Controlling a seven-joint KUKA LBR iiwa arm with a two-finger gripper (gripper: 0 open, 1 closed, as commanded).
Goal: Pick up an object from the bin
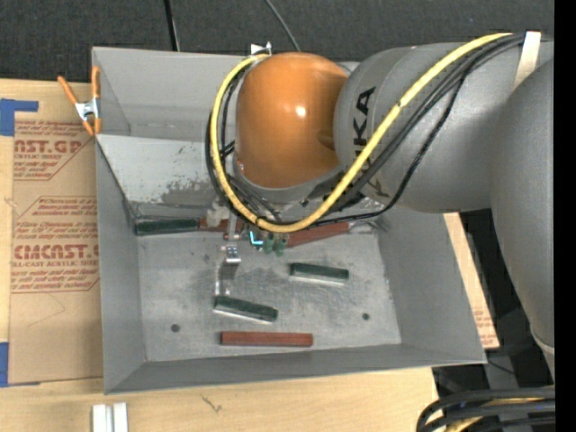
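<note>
1. Green bars, three: the rear-left green bar (166, 227), the middle green bar (318, 274) and the front green bar (245, 310).
2. Red-brown bars, three that can be counted: the front red-brown bar (266, 338) and the two rear red-brown bars (319, 233), partly under the arm.
3. Bin (117, 331): one.

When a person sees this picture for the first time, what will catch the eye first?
The big orange cover on the arm's wrist takes the upper middle of the view. Under it the tool hangs over the left end of a dark green bar lying mid-floor in the bin. A red-brown bar lies alone near the front wall.
</note>
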